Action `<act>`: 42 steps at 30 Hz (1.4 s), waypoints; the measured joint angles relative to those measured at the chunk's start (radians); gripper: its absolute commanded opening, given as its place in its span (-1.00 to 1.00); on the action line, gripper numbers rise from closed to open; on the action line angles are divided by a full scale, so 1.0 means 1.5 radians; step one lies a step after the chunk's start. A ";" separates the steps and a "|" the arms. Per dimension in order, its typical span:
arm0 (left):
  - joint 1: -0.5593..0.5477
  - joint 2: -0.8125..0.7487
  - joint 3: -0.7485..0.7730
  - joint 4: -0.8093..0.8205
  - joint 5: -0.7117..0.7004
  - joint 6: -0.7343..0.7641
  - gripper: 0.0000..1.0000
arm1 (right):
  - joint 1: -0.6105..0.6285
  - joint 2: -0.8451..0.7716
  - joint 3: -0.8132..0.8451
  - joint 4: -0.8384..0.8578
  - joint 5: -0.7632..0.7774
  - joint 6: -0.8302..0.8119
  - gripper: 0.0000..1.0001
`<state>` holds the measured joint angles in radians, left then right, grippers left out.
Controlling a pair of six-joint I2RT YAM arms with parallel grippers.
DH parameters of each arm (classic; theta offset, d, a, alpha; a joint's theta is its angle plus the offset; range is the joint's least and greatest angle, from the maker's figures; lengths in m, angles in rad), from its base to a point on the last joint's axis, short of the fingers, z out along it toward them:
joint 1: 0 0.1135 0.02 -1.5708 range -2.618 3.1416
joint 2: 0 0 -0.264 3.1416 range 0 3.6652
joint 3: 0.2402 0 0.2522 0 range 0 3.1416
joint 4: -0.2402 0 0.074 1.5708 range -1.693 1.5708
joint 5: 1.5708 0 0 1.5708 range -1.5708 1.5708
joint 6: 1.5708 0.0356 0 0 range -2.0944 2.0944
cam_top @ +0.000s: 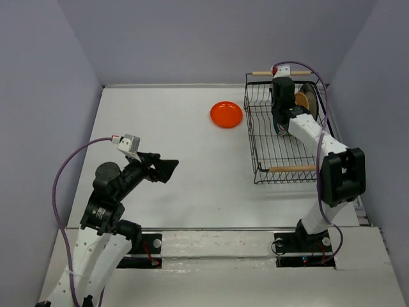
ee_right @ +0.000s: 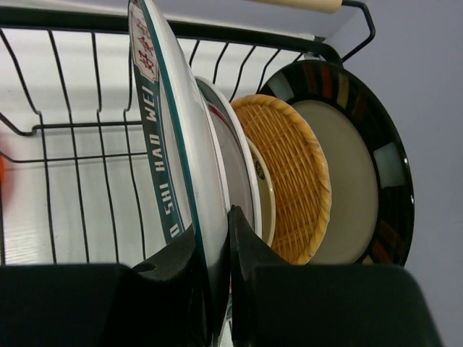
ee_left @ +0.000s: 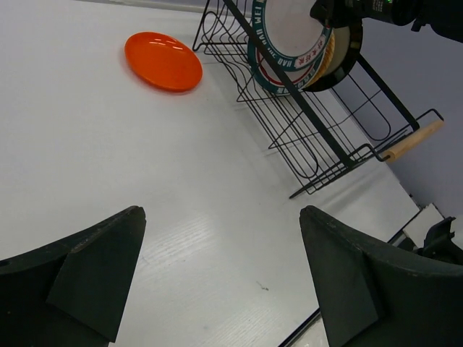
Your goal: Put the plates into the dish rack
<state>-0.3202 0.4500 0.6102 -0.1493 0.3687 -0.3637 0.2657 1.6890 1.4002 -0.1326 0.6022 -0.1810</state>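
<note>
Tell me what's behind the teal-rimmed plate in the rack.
A second white plate, a mostly covered beige one, the woven plate, the dark-rimmed plate; the right gripper hides their bottoms.

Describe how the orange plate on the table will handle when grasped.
The orange plate looks glossy, so it may slip when pinched. It lies flat on the table with a low rim, so it will probably slide when pushed rather than tip. It appears small and stiff, likely light.
</note>
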 measured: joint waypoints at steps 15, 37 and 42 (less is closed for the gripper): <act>-0.019 -0.001 0.000 -0.001 -0.007 0.000 0.98 | -0.021 0.018 -0.031 0.005 -0.028 0.042 -0.86; -0.012 0.018 0.000 -0.001 -0.006 0.000 0.98 | -0.030 0.041 -0.080 0.030 -0.046 0.107 -0.31; -0.002 0.035 0.000 -0.001 -0.004 0.000 0.98 | -0.036 0.067 -0.059 0.027 -0.047 0.107 0.04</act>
<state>-0.3237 0.5022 0.6102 -0.1505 0.3622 -0.3634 0.2111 1.7901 1.3121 -0.0914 0.5316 -0.0200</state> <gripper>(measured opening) 0.990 0.450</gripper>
